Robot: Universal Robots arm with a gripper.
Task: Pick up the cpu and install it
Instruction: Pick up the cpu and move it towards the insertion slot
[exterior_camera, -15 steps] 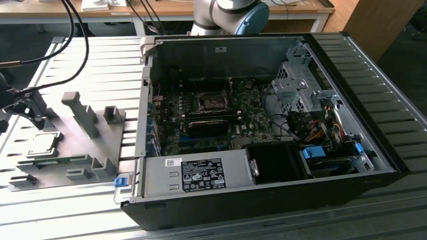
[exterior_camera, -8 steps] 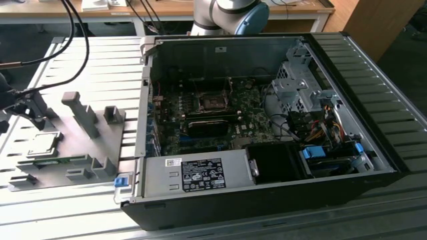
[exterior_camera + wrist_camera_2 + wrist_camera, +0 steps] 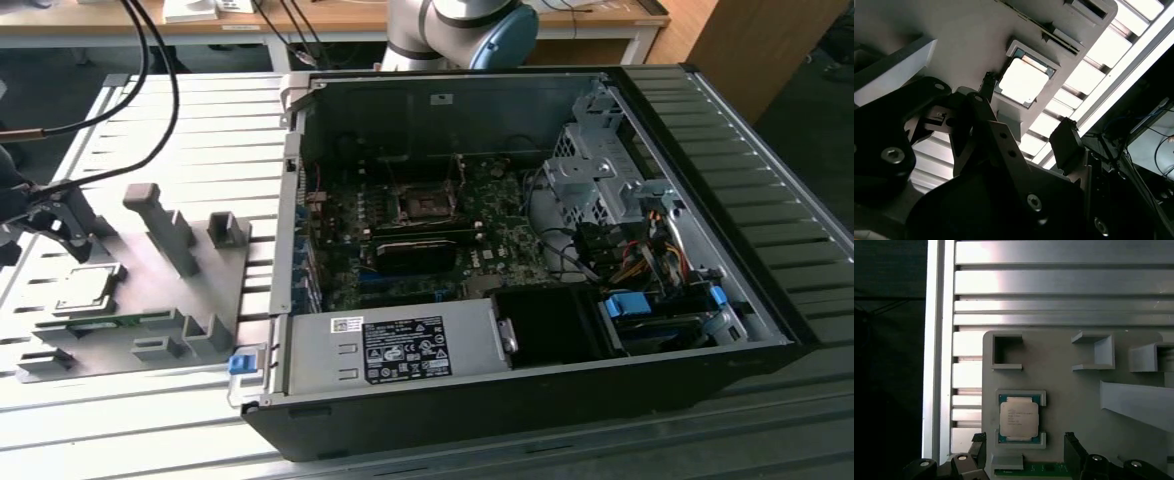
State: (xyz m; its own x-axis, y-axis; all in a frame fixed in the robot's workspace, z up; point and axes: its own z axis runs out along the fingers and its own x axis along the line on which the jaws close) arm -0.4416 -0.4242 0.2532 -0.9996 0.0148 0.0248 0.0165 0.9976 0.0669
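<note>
Cpu [image 3: 1019,419] seated in pocket of grey fixture [image 3: 1069,400], framed by raised brackets. Gripper [image 3: 1024,440] over it, jaws apart, one finger each side. Green module strip [image 3: 1039,469] just beside pocket; open computer case [image 3: 387,120] beside fixture.

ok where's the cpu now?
The cpu sits at the exterior view's left, in a pocket of the grey fixture beside the computer case, the open gripper close by.

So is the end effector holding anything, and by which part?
Nothing is held. The end effector is open, not closed on the chip, which lies in its pocket on the grey fixture.
</note>
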